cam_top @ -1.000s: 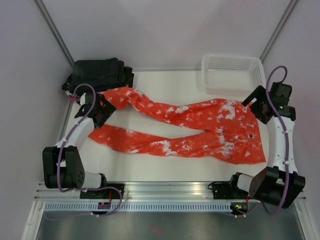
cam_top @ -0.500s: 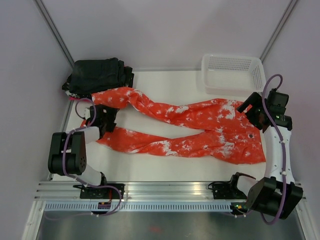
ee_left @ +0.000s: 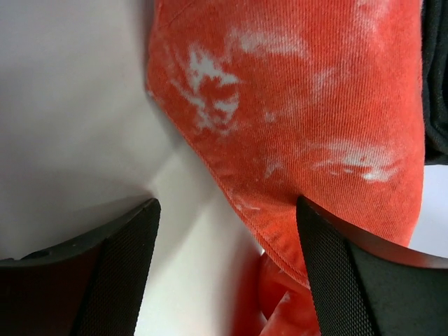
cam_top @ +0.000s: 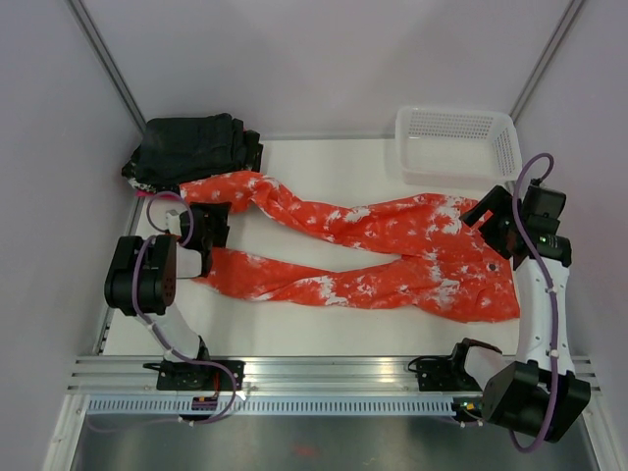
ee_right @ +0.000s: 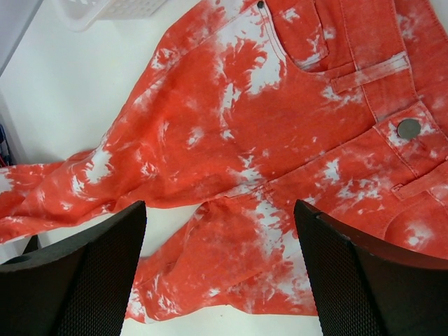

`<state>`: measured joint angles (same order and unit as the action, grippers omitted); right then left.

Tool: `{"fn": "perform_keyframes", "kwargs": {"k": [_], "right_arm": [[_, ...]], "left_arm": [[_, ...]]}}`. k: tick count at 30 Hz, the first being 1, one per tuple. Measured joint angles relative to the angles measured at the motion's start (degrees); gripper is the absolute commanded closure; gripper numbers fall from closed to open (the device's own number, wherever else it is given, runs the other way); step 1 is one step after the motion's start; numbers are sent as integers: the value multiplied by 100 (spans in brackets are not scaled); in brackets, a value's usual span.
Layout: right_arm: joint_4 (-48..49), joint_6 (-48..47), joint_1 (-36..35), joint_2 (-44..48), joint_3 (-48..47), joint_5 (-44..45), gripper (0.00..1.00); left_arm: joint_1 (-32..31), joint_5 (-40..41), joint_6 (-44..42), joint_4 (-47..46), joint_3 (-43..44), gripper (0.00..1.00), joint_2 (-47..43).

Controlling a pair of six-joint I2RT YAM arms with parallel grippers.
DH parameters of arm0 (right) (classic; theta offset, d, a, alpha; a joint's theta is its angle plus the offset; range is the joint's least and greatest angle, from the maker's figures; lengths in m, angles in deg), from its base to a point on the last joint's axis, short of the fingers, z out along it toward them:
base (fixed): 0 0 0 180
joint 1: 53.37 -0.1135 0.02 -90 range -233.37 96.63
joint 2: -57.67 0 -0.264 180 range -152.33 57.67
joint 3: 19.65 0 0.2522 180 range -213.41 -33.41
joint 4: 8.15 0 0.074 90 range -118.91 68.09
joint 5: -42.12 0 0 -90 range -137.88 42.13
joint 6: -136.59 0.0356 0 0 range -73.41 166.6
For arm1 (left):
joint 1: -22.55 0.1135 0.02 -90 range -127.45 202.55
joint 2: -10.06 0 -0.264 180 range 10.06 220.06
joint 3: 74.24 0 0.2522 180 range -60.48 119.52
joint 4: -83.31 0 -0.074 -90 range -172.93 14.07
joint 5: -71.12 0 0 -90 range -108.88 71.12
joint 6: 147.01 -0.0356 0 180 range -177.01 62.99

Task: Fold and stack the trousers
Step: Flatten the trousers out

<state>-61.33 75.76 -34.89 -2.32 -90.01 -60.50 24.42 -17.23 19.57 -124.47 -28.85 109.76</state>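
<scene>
Trousers: the trousers [cam_top: 373, 255] lie spread across the table [cam_top: 324, 329], waist to the right and both legs running left.
Legs: the far leg curves up to the black pile [cam_top: 191, 147], and its end lies just beside or against that pile. The near leg ends close to the left arm.
Left gripper: the left gripper [cam_top: 199, 234] sits low at the leg ends. The wrist view shows its jaws spread [ee_left: 227, 210] with a hem corner lying slack between them. Nothing is pinched, and which leg the hem belongs to cannot be told.
Right gripper: the right gripper [cam_top: 491, 221] hangs above the waist end, jaws wide apart [ee_right: 218, 210] and clear of the cloth, with the crotch and the button [ee_right: 408, 128] below it.
Basket: the basket [cam_top: 456, 137] stands at the far right, apart from the cloth.
Step in hand: likely taking the leg end for a first fold, judging by the hem between the left jaws.
Risk, thin grip: only the corner sits between the fingers, so a closure here may catch one layer or the bare edge, and the thin fabric would slip out on lifting.
Risk, wrong cloth: the black pile is close, so a grab or pull near it could snag or drag it.
Risk, crooked fold: the far leg looks bent and ruffled midway, and folding without flattening it would trap the wrinkle and leave the legs misaligned.
Risk, uneven pull: with the waist unheld, hauling one leg could slide the whole garment.
</scene>
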Motion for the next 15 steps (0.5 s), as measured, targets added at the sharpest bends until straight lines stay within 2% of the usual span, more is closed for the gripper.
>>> {"fn": "perform_keyframes", "kwargs": {"k": [2, 6, 11, 14, 15], "right_arm": [[11, 20, 0, 26, 72, -4, 9], [24, 79, 0, 44, 256, -57, 9], [26, 105, 0, 61, 426, -68, 10], [31, 103, 0, 96, 503, -66, 10], [33, 103, 0, 109, 527, -63, 10]], "left_arm": [[0, 15, 0, -302, -11, 19, 155], [0, 96, 83, -1279, -184, 29, 592], [0, 131, 160, -2481, -369, 34, 1172], [0, 138, 144, -2710, -374, 43, 1331], [0, 140, 138, -2732, -385, 51, 1349]]}}
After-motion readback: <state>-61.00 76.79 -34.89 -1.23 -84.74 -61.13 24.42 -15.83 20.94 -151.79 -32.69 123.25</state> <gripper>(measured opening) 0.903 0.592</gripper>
